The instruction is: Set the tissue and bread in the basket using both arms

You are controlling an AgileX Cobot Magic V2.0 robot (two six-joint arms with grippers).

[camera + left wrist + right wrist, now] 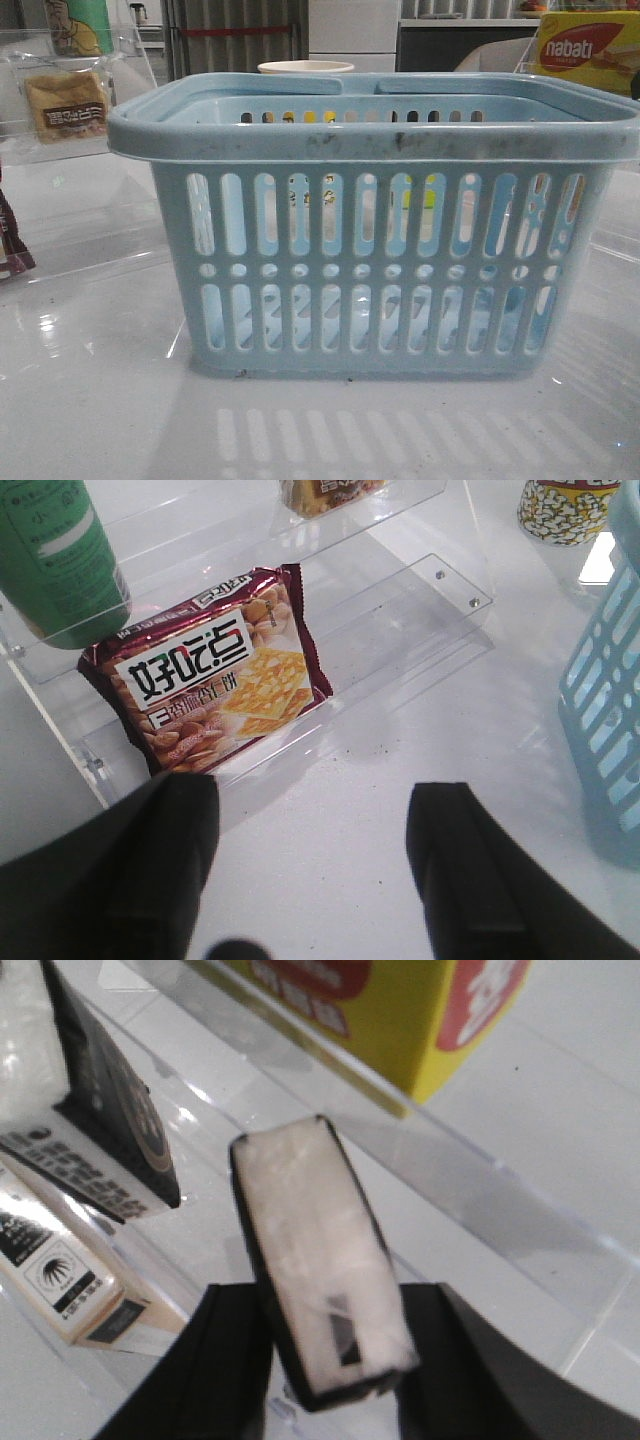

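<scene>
The light-blue basket fills the middle of the front view; its slotted side also shows in the left wrist view. The bread, a golden-brown wrapped slice with a dark lettered band, stands on a clear shelf at the far left. My right gripper is shut on a white tissue pack with black edges and holds it above a clear shelf. My left gripper is open and empty over the white table, just in front of a clear shelf. Neither gripper shows in the front view.
A dark-red biscuit packet and a green bottle stand on the left clear shelf. A yellow nabati box is at the far right. More tissue packs are by the right gripper. A popcorn cup stands behind the basket.
</scene>
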